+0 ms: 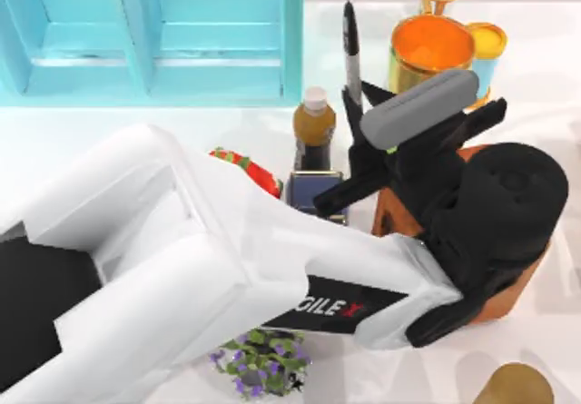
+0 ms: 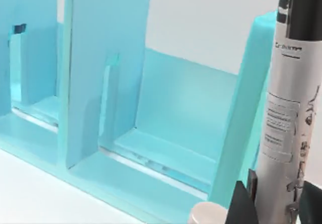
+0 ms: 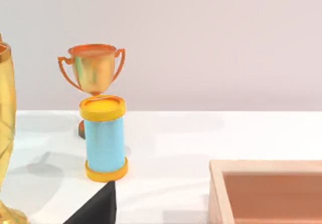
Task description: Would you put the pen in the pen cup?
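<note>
Above the middle of the table, my left gripper is clamped on the lower barrel of the pen, which stands upright with its dark cap end up; in the left wrist view the pen rises between the two black fingertips. I judge it light, stiff and smooth-skinned, so a hold low on the barrel could let it tilt or slide if I move sharply. Just below the gripper in the top view sits the pen cup, partly covered by my arm. The brown bottle stands right beside it, close enough to knock. Farther out are the turquoise rack, a gold goblet, a blue canister, a trophy and the purple-flowered plant. My right gripper's state I cannot tell.
</note>
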Robot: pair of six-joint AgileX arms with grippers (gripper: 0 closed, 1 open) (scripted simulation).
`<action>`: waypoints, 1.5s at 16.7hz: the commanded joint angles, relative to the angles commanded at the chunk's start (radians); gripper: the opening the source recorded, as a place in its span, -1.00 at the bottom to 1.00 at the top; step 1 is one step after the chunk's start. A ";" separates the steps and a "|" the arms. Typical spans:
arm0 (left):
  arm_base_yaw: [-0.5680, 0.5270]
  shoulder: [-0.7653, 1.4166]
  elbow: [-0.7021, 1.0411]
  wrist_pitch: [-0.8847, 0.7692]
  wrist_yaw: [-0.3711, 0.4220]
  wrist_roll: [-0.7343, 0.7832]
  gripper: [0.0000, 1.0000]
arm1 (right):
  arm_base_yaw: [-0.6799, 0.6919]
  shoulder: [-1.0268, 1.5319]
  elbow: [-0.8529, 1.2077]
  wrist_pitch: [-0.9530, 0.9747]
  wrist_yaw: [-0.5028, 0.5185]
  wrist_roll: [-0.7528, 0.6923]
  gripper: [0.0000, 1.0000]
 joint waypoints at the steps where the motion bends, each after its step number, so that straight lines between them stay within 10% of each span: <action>1: 0.000 0.000 0.000 0.000 0.000 0.000 -1.00 | 0.000 0.000 0.000 0.000 0.000 0.000 1.00; 17: 0.011 0.002 -0.003 0.002 0.011 -0.003 -1.00 | 0.000 0.000 0.000 0.000 0.000 0.000 1.00; 25: 0.011 0.002 -0.003 0.002 0.011 -0.003 0.21 | 0.000 0.000 0.000 0.000 0.000 0.000 1.00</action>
